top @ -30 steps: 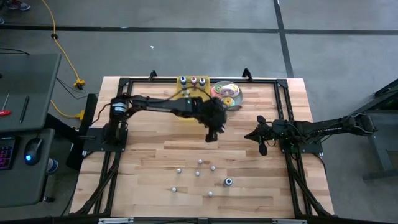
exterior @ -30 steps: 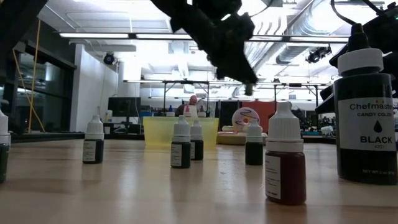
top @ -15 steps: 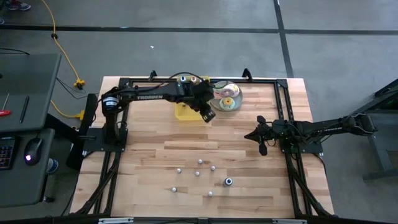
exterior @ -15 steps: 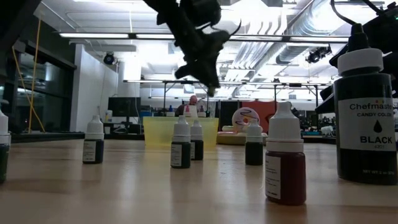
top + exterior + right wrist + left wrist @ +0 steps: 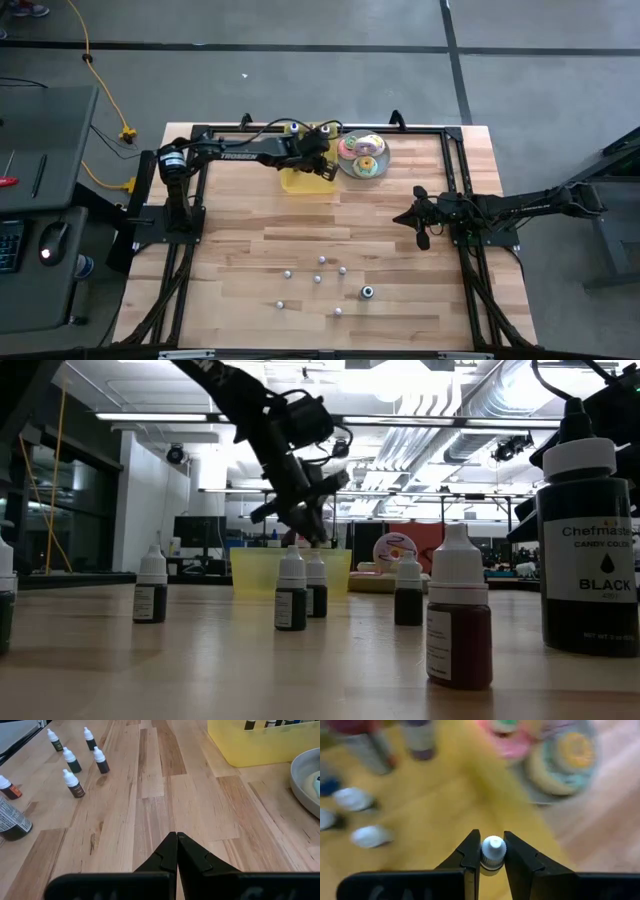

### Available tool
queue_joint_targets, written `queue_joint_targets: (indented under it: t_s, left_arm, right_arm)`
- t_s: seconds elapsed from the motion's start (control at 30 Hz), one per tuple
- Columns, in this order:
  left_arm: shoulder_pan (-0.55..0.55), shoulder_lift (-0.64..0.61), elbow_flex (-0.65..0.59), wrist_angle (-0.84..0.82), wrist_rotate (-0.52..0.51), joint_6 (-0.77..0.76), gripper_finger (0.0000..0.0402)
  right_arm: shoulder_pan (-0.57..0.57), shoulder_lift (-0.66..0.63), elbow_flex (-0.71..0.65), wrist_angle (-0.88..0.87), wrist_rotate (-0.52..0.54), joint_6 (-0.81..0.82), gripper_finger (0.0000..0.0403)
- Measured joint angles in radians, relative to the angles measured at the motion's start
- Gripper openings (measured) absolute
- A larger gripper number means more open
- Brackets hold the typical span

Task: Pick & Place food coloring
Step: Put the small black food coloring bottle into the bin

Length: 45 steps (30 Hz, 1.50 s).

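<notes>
My left gripper [image 5: 322,150] is shut on a small food coloring bottle with a white cap [image 5: 493,851], above the yellow tray [image 5: 300,182] at the table's far side. The tray [image 5: 445,800] holds several bottles [image 5: 355,800]. Several more small bottles [image 5: 319,279] stand upright on their bases on the table's near middle, and they also show in the low view [image 5: 291,592]. My right gripper [image 5: 420,225] is shut and empty at the table's right, which the right wrist view confirms [image 5: 176,837]. My left gripper pinches the bottle between its two fingers [image 5: 470,854], at the white cap [image 5: 493,845] and the neck just below it. The fingers come from above, slanting down. The bottle is lifted clear over the tray's floor, cap end toward the wrist.
A round plate of frosted doughnuts [image 5: 362,155] stands right beside the tray, close to my left gripper [image 5: 560,760]. A large black bottle [image 5: 585,540] and a red one [image 5: 458,625] stand near the table's near edge. Bare wood lies between the tray and the bottles [image 5: 165,785].
My left gripper has gone from the table's middle toward the far edge and a little left, carrying the bottle, and now hangs over the yellow tray, lower than before. The bottles on the table and my right gripper have kept still.
</notes>
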Motion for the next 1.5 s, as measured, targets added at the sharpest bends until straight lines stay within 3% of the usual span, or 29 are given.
queue_joint_targets:
  t_s: [0.3, 0.83, 1.5]
  left_arm:
    - [0.041, 0.033, -0.003, 0.045, -0.221, 0.015, 0.0052]
    - [0.071, 0.148, -0.003, 0.158, -0.271, 0.011, 0.0057]
    - [0.071, 0.173, -0.003, 0.168, -0.303, 0.012, 0.0076]
  right_arm:
    - [0.000, 0.000, 0.000, 0.001, 0.000, 0.000, 0.0000]
    - [0.000, 0.000, 0.000, 0.000, 0.000, 0.000, 0.0000]
    - [0.000, 0.000, 0.000, 0.000, 0.000, 0.000, 0.0000]
